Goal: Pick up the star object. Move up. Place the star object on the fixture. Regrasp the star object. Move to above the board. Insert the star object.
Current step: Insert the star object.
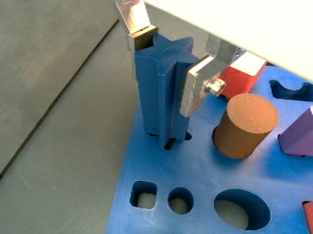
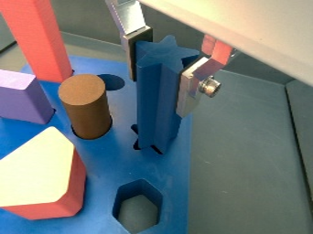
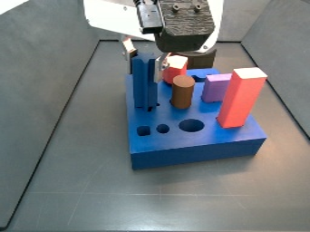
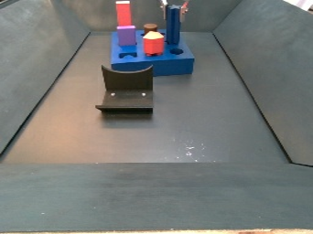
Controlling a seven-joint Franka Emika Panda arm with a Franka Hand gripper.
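Star object (image 1: 159,91) upright in board (image 1: 196,183); end effector (image 1: 169,57) around it

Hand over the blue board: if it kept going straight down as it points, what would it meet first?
Probably the board: the hand grips the upright star bar, whose lower end already sits at its hole. How deep it sits is unclear.

Laboratory test cell. Evidence: dark walled enclosure (image 4: 49,82) with bare floor, a blue board (image 3: 200,145) of shaped holes and coloured pegs, a bracket fixture (image 4: 127,89), and the gripper (image 3: 148,50) above the board.
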